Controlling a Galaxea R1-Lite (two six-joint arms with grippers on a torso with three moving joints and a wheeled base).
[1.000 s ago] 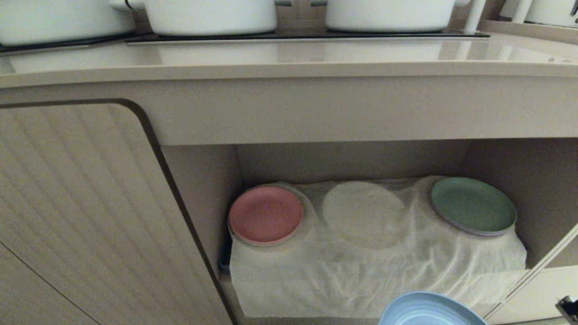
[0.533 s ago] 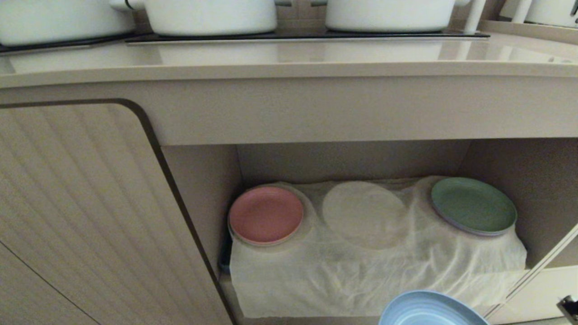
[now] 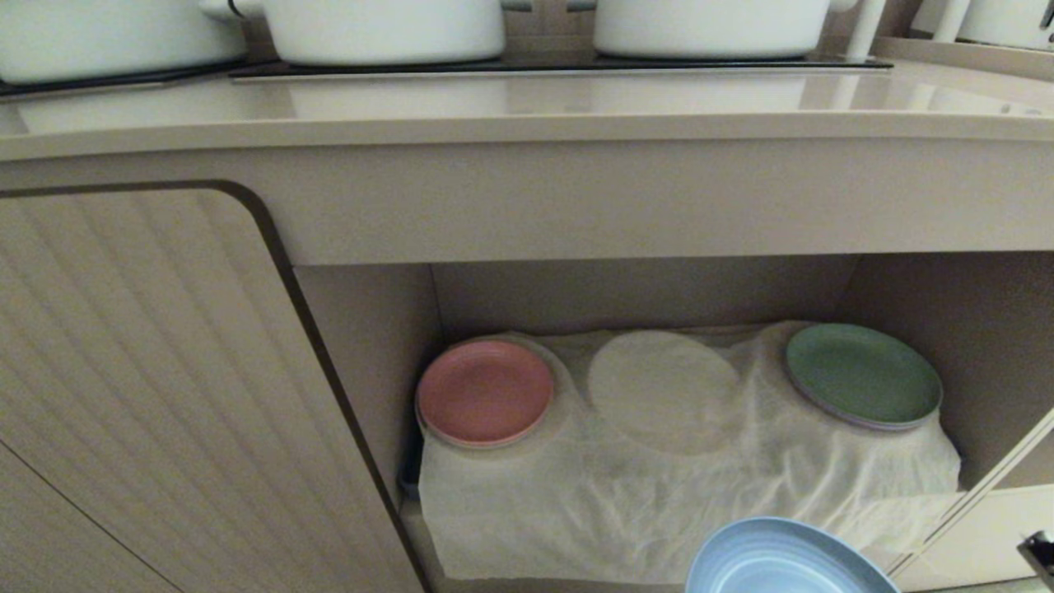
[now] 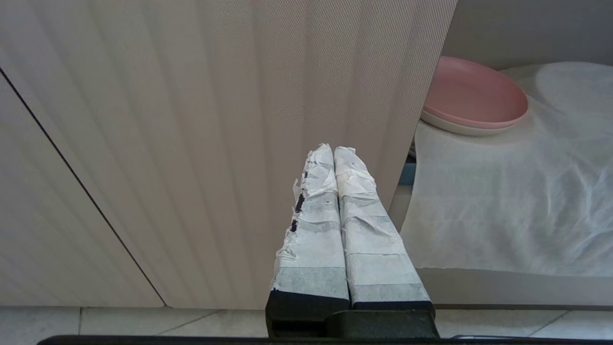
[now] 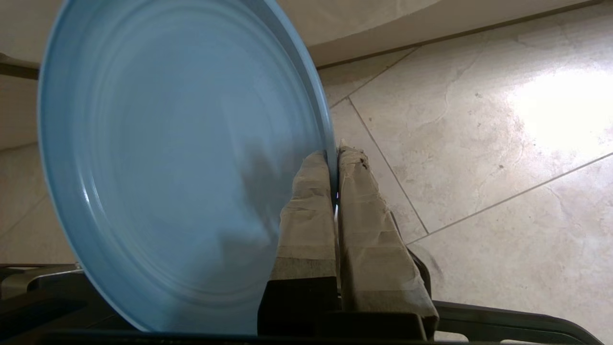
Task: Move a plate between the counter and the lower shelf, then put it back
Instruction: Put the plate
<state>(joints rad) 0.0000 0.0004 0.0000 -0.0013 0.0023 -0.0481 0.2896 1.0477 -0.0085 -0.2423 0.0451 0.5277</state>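
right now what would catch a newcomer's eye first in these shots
The blue plate pinched by its rim in the right gripper, low in front of the shelf. Behind it, a pink plate and a green plate sit on a white cloth, with a bare hump between them.

The plate (image 3: 786, 560) has risen slightly toward the shelf

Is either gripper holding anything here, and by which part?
The right gripper pinches the round light blue plate by its rim, one finger on each face. The left gripper is shut on nothing.
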